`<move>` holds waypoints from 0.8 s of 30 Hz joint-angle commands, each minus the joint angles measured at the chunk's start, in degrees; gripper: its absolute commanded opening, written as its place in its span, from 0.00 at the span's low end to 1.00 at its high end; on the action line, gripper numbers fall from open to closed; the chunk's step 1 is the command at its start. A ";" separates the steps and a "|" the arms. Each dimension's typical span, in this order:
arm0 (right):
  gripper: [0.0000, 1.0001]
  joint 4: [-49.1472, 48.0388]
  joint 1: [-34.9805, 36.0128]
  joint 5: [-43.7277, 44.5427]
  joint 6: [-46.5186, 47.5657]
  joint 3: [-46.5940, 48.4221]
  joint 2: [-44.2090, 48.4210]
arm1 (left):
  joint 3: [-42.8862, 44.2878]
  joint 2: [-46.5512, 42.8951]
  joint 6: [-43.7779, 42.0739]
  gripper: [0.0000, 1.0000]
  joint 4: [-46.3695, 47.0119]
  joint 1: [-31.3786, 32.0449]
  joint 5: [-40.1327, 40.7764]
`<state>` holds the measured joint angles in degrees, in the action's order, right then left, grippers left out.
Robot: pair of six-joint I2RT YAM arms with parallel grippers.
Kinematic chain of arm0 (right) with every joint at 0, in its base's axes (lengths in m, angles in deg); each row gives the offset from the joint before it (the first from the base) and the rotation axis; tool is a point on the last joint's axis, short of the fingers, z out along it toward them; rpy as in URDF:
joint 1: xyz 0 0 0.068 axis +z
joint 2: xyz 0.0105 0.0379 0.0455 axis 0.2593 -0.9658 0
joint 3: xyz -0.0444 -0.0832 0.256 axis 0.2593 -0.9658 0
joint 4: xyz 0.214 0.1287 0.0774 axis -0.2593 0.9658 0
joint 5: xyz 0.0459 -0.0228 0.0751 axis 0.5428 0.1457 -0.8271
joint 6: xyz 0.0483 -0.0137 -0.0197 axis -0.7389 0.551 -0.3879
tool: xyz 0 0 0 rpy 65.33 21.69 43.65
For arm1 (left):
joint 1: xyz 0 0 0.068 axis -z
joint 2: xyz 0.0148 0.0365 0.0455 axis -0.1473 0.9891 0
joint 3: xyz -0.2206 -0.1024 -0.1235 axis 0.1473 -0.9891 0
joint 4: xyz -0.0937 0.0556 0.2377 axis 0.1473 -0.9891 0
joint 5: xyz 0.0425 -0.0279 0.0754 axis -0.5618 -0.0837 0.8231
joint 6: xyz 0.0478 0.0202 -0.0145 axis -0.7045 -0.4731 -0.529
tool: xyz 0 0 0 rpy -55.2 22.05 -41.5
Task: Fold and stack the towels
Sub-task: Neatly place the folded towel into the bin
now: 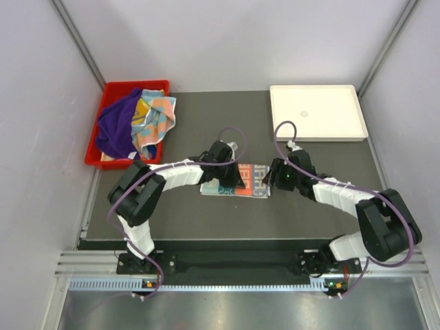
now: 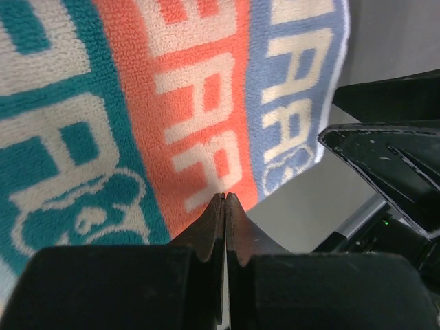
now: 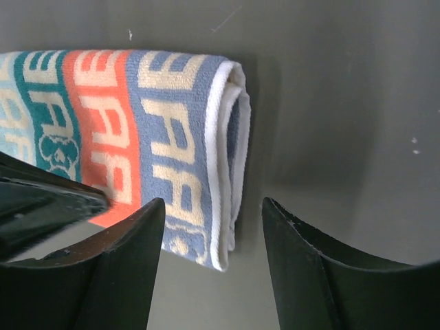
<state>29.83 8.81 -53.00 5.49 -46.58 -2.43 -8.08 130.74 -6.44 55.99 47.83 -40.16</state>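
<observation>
A folded towel (image 1: 242, 181) with big pale letters on teal, orange and blue stripes lies flat near the middle of the dark table (image 1: 179, 213), and both arms reach in to meet over it. The left gripper (image 1: 231, 172) hangs over the towel's left part. Its wrist camera shows the fingers (image 2: 217, 213) clenched tight against each other with no cloth visible between them, the tips right at the orange stripe of the towel (image 2: 172, 124). From that close angle I cannot tell whether the tips actually press on the fabric or only hover above it. The right gripper (image 1: 273, 177) is at the towel's right end with its jaws spread apart and gripping nothing. In its own view, the gripper (image 3: 213, 203) straddles the towel's (image 3: 137, 130) doubled-over, white-hemmed edge, where two layers show at the fold, and bare table lies to the right of it. The dark shape of the other arm's gripper intrudes at the lower left of that view. At the far left corner a red bin (image 1: 124, 84) holds more towels in a loose heap: a deep purple one (image 1: 115, 129) draped over the left side, touching a multicoloured one (image 1: 157, 117) with orange, teal and yellow patches. A shallow white tray (image 1: 323, 103) sits at the far right, just behind the right gripper.
</observation>
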 commanded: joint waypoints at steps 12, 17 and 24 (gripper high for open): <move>0.55 -10.12 7.01 2.24 -5.84 0.42 -7.39 | -2.44 3.32 2.94 0.00 6.88 1.78 3.69; 0.37 -9.16 8.51 2.77 -6.46 3.32 -10.38 | -2.44 3.32 2.94 0.00 6.97 2.04 3.60; 0.04 -0.47 8.77 9.34 -1.81 8.42 -12.49 | 1.68 -0.79 0.84 0.00 0.84 1.87 4.65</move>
<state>24.44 16.61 -48.86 0.66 -41.57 -13.97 -9.19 133.93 -3.86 60.05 49.46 -37.32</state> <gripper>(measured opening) 0.081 0.012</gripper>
